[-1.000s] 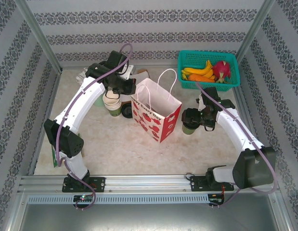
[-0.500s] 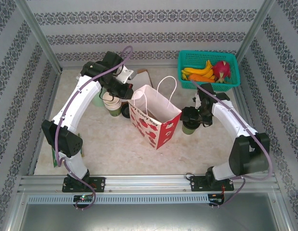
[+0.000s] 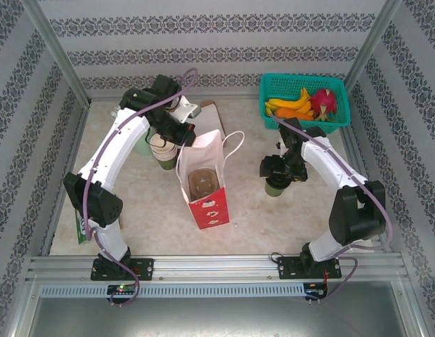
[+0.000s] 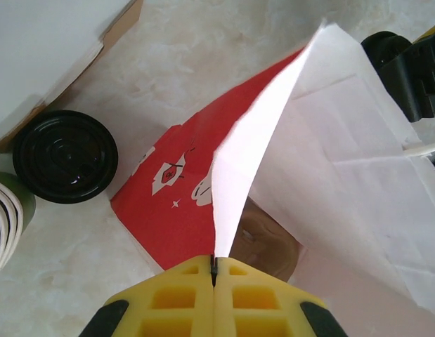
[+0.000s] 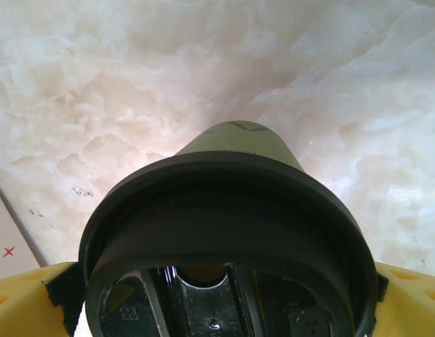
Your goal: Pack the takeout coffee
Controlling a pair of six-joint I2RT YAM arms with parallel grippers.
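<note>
The takeout coffee [image 3: 275, 187], a small green cup with a black lid [image 5: 228, 232], stands right of the bag. My right gripper [image 3: 277, 168] is open around it at lid height, and its yellow fingers [image 5: 24, 302] are on both sides of the lid. The red and white paper bag [image 3: 205, 203] stands open in the middle of the table, its brown bottom [image 3: 201, 181] showing. My left gripper [image 3: 190, 137] is shut on the bag's white rim [image 4: 238, 175], and its yellow fingertips [image 4: 182, 295] pinch the paper edge.
A loose black lid [image 4: 65, 156] and a stack of lidless green cups [image 3: 163, 146] stand left of the bag. Behind them lies a cardboard box [image 3: 207, 109]. A teal basket [image 3: 268, 98] of fruit sits at the back right. A pale green cup [image 3: 143, 147] is under my left arm.
The bag has swung round and opened, its mouth now facing up and its base nearer the front. My right gripper around the coffee has hardly moved.
</note>
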